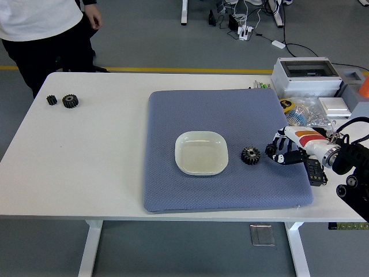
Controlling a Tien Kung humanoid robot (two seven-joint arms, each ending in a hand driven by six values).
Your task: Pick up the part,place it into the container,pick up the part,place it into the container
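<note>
A black gear point(250, 155) lies on the blue-grey mat point(225, 115), just right of the shallow white dish point(201, 152), which holds nothing. My right hand point(279, 152) reaches in from the right over the mat, its fingers curled mostly closed, a short gap right of the gear and not touching it. Two more black gears, a small one point(52, 100) and a larger one point(70, 101), lie at the table's far left. My left arm is out of view.
A person in a white top and dark trousers point(46, 29) stands at the far left corner. A grey box point(305, 76), bagged parts point(304, 113) and other clutter sit at the table's right side behind my arm.
</note>
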